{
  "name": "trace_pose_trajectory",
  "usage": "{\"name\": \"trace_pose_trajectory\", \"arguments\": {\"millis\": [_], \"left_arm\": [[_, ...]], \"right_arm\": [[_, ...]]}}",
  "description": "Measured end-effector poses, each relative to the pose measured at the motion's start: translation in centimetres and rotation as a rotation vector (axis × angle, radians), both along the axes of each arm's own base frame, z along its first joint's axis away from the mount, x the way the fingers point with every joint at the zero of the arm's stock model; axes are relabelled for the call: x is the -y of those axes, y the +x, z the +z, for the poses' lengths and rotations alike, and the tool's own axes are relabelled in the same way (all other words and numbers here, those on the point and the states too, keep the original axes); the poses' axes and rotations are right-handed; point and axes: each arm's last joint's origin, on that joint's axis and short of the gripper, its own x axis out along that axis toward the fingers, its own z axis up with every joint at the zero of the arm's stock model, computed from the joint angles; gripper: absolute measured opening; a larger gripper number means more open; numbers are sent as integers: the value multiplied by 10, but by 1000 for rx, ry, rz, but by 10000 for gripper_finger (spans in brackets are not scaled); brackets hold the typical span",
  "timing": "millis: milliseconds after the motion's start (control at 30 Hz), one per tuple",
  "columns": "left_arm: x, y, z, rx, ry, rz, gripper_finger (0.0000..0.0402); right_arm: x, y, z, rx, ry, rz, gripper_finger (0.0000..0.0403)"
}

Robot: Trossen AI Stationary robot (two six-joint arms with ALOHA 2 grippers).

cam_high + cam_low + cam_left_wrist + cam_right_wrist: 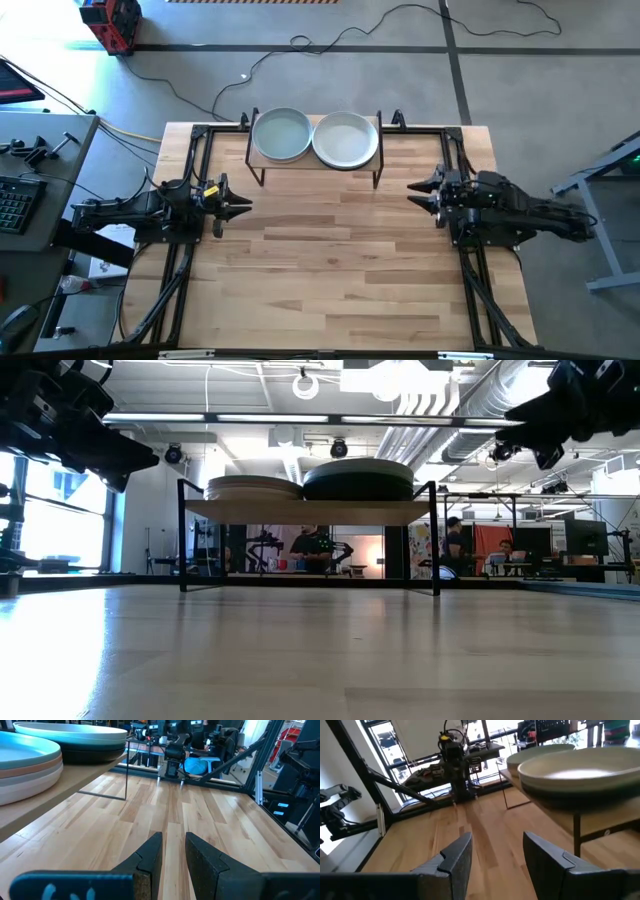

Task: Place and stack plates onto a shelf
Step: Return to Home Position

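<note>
**A:** Plates first: where do they sit?

**B:** All that I can see are up on the shelf, at the far edge of the worktop, in two piles side by side.

**A:** Start at the left, then.

**B:** The left end effector hangs over the worktop's left side, well apart from the shelf and pointing inward. Its fingers stand a narrow gap apart with nothing between them.

**A:** And the piles?

**B:** The left stack has a light blue plate on top, and the left wrist view shows a peach layer and a whitish one under it. The right stack sits touching it or just beside it, with a whitish plate over a dark one. I can't count either pile fully.

**A:** Why two piles?

**B:** The board looks about two plates wide. I judge stacking is the only way to fit them all. Nesting each plate inside the rim below it keeps a pile level and within the board's edges.

**A:** And the right side?

**B:** The right end effector hovers over the worktop's right side, mirroring the other. Its fingers are partly open and empty.

**A:** So what is the step?

**B:** I'd say the stacking is done. The step in hand looks like parking both arms off to the sides, where nothing can nudge the piles.
</note>
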Motion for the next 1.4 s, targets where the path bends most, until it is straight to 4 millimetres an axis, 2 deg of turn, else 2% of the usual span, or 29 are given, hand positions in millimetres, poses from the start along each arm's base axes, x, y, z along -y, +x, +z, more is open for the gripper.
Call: {"name": "trace_pose_trajectory", "arguments": {"millis": [400,600,867,1400], "left_arm": [[0,0,0,0,0,0,71],[0,0,0,0,0,0,71],[0,0,0,0,0,0,71],[0,0,0,0,0,0,71]], "right_arm": [[1,15,-48,65,96,45,160],[0,16,-51,53,114,68,160],[0,15,-62,-60,149,59,160],[0,15,-63,-68,144,46,160]]}}
